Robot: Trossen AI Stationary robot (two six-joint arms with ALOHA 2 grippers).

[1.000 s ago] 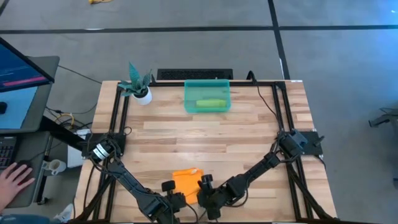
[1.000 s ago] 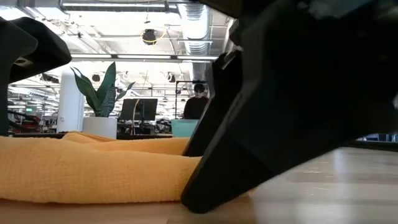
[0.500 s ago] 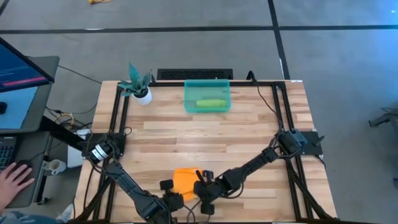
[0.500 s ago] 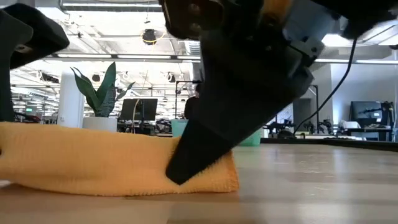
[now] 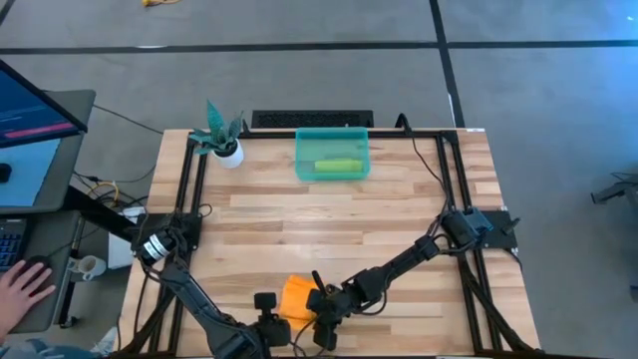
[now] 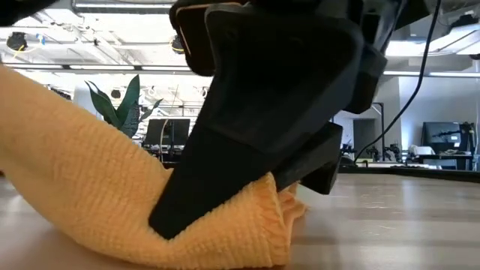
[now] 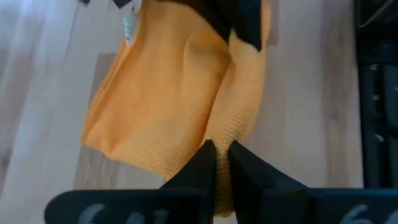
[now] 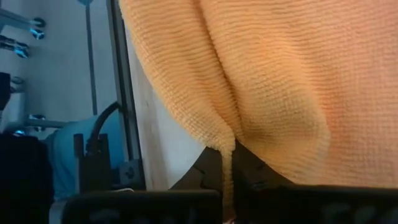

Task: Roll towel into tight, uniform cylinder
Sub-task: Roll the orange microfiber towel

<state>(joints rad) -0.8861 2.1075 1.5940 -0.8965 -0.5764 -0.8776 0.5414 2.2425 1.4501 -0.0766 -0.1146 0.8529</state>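
Observation:
An orange towel (image 5: 297, 296) lies bunched near the table's front edge, a little left of centre. My left gripper (image 5: 273, 319) is at its near left side, shut on it. My right gripper (image 5: 321, 311) is at its right side, also shut on it. In the low view the towel (image 6: 90, 195) rises toward the left, and its right end rests on the table under a dark gripper (image 6: 255, 142). The left wrist view shows the towel (image 7: 168, 93) creased lengthwise. My left gripper pinches the towel's near edge (image 7: 229, 134) between its two fingers, slanting down from the near left. That edge is lifted off the table, and the rest of the towel slopes down to the wood. My right gripper pinches a gathered fold at the towel's right edge (image 8: 225, 144) between its fingertips, slanting down from the right. The cloth puckers into a crease that runs up from the fingers. This end stays low on the table.
A teal bin (image 5: 332, 155) holding a green thing stands at the far centre, with a potted plant (image 5: 221, 140) at the far left. Black frame rails (image 5: 184, 189) run along both table sides. A person's hand (image 5: 22, 287) rests beside the table at the left.
My right gripper has shut on the towel's right edge and rolled its wrist. My left gripper has risen with its edge. The towel, flat a second ago, is now bunched narrower, with its left side lifted and its right end still on the table.

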